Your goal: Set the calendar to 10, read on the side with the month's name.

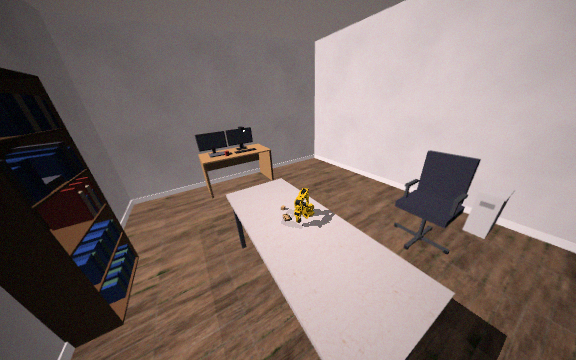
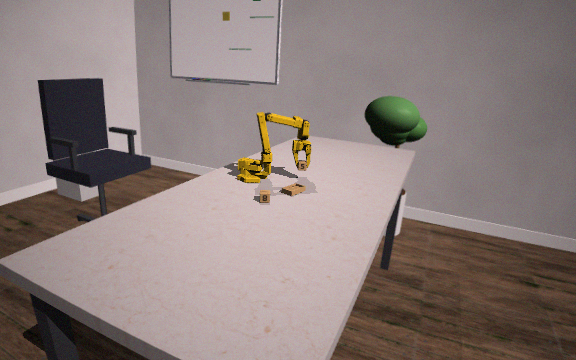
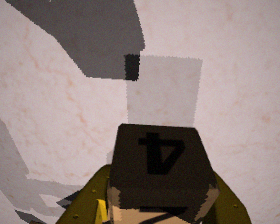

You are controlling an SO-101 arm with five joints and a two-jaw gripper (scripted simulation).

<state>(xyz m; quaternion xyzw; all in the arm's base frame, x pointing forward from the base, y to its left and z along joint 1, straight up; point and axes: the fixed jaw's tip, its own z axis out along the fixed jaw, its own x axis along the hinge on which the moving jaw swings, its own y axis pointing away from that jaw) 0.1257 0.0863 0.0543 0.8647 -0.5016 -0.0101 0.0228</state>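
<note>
My gripper [image 1: 298,219] [image 2: 302,162] [image 3: 162,199] is shut on a wooden cube [image 2: 302,166] [image 3: 161,157]. It holds the cube in the air above the table, behind the tray in the exterior view. The held cube shows a 5 there; the wrist view shows a 4, upside down, on another face and part of a digit on the face below it. The small wooden tray [image 1: 287,218] [image 2: 292,191] lies on the table. A second wooden cube [image 1: 283,207] [image 2: 265,197] stands on the table beside the tray, showing an 8 in the exterior view. The tray's month name is not readable.
The arm's yellow base [image 2: 249,178] stands on the long pale table [image 1: 348,280] [image 2: 193,260], near one long edge. Shadows of the arm fall around the tray. A chair [image 1: 438,185] [image 2: 78,130] stands on the floor beyond that edge.
</note>
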